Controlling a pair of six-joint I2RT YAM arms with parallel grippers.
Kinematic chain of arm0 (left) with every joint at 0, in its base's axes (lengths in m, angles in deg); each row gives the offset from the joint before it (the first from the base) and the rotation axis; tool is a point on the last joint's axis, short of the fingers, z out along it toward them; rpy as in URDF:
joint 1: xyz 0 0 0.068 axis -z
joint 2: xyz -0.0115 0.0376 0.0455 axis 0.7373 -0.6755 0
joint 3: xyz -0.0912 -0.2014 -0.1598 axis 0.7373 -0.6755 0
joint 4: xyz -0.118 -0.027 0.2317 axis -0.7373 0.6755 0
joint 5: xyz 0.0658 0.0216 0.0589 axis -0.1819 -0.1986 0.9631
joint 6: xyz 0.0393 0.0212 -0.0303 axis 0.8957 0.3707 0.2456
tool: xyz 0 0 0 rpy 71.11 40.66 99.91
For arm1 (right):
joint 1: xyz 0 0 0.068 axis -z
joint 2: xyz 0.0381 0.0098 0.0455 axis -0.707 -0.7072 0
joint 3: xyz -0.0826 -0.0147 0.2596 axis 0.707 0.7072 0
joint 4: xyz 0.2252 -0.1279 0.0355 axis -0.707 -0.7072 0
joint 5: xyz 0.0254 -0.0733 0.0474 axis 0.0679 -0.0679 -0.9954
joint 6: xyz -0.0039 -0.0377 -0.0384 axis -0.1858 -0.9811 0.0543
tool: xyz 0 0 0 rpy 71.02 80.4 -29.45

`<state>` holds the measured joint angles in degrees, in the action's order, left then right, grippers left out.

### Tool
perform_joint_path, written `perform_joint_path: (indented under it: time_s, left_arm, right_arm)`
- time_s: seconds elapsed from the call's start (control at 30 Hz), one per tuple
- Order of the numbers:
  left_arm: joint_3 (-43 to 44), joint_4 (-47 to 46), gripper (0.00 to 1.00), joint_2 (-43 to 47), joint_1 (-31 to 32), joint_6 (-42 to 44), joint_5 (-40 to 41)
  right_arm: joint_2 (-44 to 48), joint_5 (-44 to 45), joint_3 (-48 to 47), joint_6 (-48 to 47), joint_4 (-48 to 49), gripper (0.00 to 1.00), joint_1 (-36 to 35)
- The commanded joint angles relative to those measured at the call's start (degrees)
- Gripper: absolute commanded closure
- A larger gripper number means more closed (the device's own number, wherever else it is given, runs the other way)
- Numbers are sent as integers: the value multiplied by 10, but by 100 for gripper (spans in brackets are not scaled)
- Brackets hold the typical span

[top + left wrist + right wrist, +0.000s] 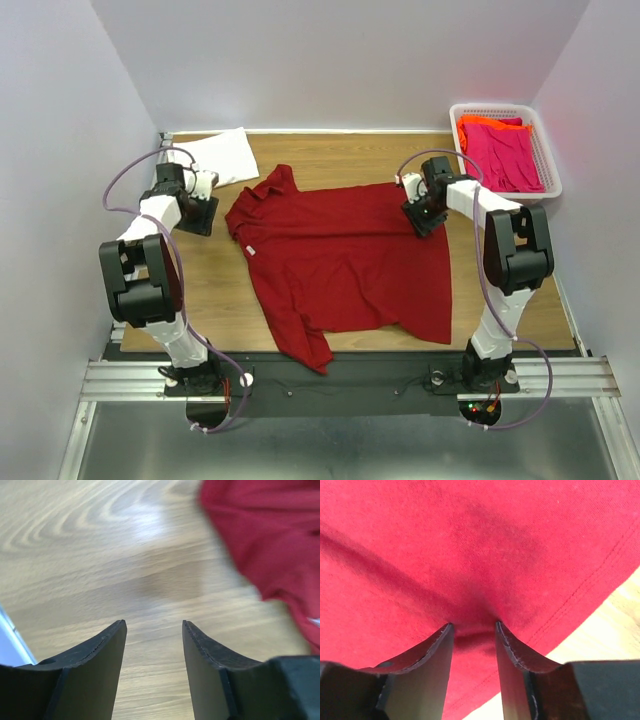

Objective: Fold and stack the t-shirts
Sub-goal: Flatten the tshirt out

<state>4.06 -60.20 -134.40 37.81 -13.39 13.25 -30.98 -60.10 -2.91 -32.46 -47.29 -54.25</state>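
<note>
A large dark red t-shirt (pixel 345 265) lies spread flat across the middle of the wooden table (pixel 210 290). My right gripper (pixel 422 222) rests on its far right corner. In the right wrist view its jaws (pixel 474 626) stand apart, tips pressed into the red cloth (pixel 470 545) near the stitched hem, with a small ridge of cloth between them. My left gripper (pixel 205 220) sits just left of the shirt's collar and sleeve. It is open (pixel 154 625) over bare wood, with the red cloth (pixel 270 540) off to its right. A white t-shirt (pixel 222 155) lies at the far left.
A white lattice basket (pixel 505 108) stands at the far right corner, holding bright pink (pixel 505 155) and orange (pixel 475 122) t-shirts. The shirt's near sleeve reaches over the table's near edge, between the arm bases. Grey walls close in on both sides.
</note>
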Motion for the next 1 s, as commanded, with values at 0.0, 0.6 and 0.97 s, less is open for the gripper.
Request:
perform_joint_path:
  time_s: [0.0, 0.6, 0.97]
  left_arm:
    - [45, 8, 39, 53, 33, 12, -88]
    - [59, -5, 49, -45, 119, -65, 43]
    - [137, 10, 100, -115, 27, -31, 49]
  right_arm:
    - [29, -2, -25, -6, -21, 55, 6]
    - [-89, 31, -90, 12, -20, 57, 6]
    - [-156, 55, -170, 21, -12, 57, 9]
